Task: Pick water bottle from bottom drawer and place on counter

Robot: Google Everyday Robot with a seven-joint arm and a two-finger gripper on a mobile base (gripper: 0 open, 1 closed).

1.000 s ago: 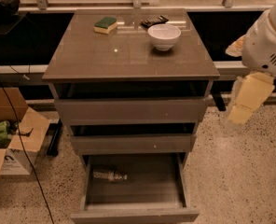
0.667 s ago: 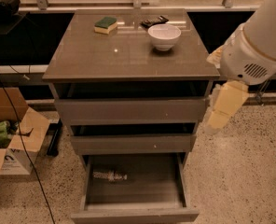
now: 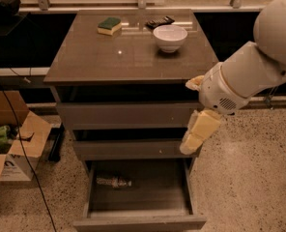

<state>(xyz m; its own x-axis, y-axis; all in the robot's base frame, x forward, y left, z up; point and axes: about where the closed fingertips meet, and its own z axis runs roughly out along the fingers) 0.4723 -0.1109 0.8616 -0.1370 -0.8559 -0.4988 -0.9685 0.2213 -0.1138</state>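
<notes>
Gripper [image 3: 189,146] | above-right of water bottle [image 3: 114,181] in bottom drawer [image 3: 138,223], well apart | state: cannot tell

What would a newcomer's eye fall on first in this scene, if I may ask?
The big white arm at the right stands out first, with its gripper hanging by the cabinet's right edge, above the open drawer. Next is the bottom drawer, pulled out, with the water bottle lying on its side toward the left. On the counter sit a white bowl and a green-topped sponge.
</notes>
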